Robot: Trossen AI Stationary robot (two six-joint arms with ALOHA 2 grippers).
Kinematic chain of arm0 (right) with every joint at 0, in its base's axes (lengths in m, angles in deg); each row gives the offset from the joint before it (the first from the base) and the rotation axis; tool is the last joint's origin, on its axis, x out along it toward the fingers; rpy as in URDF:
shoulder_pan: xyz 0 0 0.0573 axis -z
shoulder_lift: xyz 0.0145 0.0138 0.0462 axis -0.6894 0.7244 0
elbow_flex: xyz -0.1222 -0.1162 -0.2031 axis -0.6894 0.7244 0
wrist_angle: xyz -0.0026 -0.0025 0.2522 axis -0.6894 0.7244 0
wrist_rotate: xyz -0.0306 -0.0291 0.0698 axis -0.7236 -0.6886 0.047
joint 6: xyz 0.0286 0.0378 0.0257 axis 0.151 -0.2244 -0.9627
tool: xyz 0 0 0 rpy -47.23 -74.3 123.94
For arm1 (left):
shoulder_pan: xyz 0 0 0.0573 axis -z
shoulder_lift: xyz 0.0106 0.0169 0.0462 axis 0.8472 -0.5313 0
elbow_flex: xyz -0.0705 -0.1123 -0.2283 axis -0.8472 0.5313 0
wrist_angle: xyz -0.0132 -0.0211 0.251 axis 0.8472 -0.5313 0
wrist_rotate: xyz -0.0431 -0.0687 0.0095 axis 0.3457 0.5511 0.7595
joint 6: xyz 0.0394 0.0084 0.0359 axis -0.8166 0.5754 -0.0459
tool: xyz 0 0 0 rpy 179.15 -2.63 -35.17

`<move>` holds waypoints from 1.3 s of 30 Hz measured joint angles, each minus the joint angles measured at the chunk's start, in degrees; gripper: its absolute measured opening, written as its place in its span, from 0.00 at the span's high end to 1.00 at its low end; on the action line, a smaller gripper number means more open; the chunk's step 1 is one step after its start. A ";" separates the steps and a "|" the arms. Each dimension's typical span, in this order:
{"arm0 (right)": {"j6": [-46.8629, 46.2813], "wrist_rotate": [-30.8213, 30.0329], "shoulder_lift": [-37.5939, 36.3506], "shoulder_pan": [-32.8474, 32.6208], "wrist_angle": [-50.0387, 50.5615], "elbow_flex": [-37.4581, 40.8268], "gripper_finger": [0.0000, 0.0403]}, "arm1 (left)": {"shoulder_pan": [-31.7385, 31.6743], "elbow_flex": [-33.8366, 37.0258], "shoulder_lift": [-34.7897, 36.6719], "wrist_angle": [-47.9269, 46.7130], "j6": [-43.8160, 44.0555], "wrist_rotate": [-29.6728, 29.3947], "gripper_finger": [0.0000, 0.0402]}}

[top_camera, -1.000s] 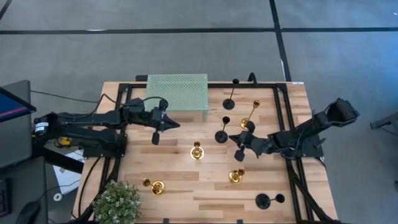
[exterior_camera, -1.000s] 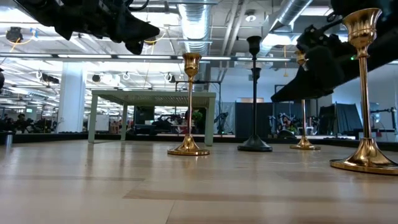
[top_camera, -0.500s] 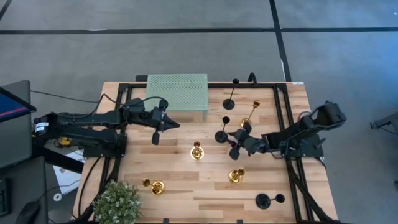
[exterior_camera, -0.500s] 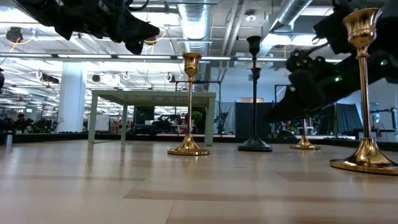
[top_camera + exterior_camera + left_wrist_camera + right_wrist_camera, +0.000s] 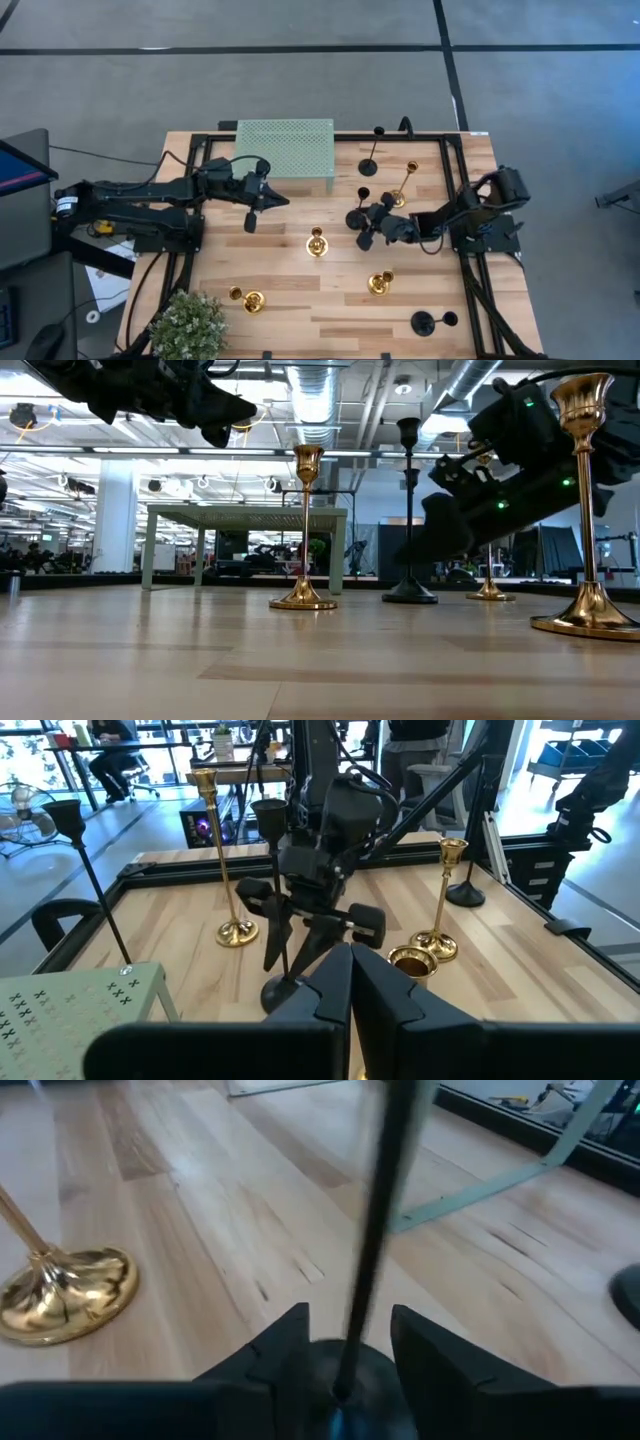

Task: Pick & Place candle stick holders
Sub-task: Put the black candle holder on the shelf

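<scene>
Black candle stick holder (image 5: 357, 216) upright at table centre, right of green mesh box (image 5: 285, 157). Right gripper (image 5: 368, 224) at its stem (image 5: 372, 1220), fingers (image 5: 285, 1342) spread either side, not clamped. Gold holder (image 5: 317, 242) stands nearby. Left gripper (image 5: 256, 205) clenched, empty, raised beside green mesh box.

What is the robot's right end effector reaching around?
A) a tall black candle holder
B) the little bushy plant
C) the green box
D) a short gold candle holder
A: the right end effector has its fingers open on either side of the thin stem of the black candle holder, near the table's middle.
</scene>
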 joint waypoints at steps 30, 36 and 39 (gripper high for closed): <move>1.07 1.49 -8.30 -2.40 9.77 -2.34 0.99 | 0.02 -0.02 0.00 -0.46 -0.02 -0.01 0.98; 5.29 1.67 -14.79 -2.04 28.60 -10.83 1.00 | 0.02 -0.02 0.00 1.09 -0.17 -0.01 0.98; 8.41 4.37 -16.33 -0.92 33.42 -14.92 1.00 | 0.02 -0.02 -0.38 3.41 -1.39 -0.01 0.94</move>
